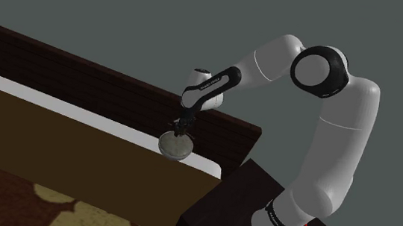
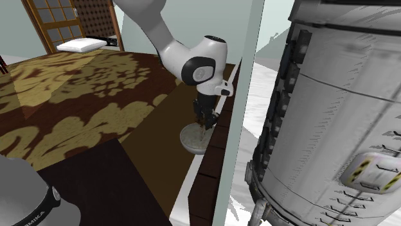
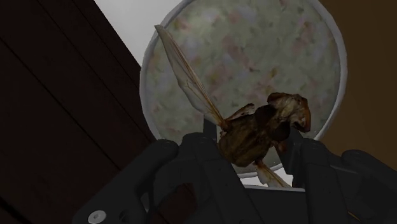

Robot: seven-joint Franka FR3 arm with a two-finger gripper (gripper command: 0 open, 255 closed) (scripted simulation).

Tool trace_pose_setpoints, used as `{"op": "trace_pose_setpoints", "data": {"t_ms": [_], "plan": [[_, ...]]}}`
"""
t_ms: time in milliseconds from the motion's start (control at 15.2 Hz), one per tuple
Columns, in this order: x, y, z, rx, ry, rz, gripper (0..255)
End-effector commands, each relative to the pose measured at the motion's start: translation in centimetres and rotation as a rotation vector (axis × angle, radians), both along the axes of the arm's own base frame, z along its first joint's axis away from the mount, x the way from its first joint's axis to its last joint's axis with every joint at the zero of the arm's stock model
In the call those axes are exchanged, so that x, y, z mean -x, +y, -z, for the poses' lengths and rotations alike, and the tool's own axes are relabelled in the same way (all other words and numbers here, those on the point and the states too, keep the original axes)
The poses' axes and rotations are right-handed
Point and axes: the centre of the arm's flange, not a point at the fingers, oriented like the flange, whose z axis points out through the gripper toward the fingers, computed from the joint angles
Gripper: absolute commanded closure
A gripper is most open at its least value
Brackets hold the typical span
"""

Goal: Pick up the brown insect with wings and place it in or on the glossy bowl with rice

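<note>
Black gripper clamped on the brown winged insect, body pinched between both fingers, one long wing jutting out, insect held just above the glossy bowl of rice, bowl resting on a white surface.

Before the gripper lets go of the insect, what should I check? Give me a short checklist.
1. Hold on the insect by the gripper: ok, clasped from both sides.
2. Body of the insect over the rice in the bowl: ok, seen in the wrist view.
3. The long wing inside the rim: cannot tell, its tip reaches the rim's outline.
4. Drop height above the rice: cannot tell.
5. The bowl upright under the gripper: ok in the shoulder view.
</note>
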Motion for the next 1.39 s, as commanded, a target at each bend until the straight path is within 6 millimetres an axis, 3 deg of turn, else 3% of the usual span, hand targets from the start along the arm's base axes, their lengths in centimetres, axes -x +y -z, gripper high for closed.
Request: {"op": "trace_pose_setpoints", "data": {"t_ms": [0, 594, 660, 990, 1254, 1320], "plan": [[-0.1, 0.1, 1.1, 0.000, -0.001, 0.000, 255], [-0.1, 0.1, 1.7, 0.000, -0.001, 0.000, 255], [-0.1, 0.0, 1.7, 0.000, -0.001, 0.000, 0], [-0.1, 0.1, 1.7, 0.000, -0.001, 0.000, 0], [-0.3, -0.4, -3.3, 0.000, -0.001, 0.000, 0], [-0.3, -0.4, -3.3, 0.000, -0.001, 0.000, 0]]}}
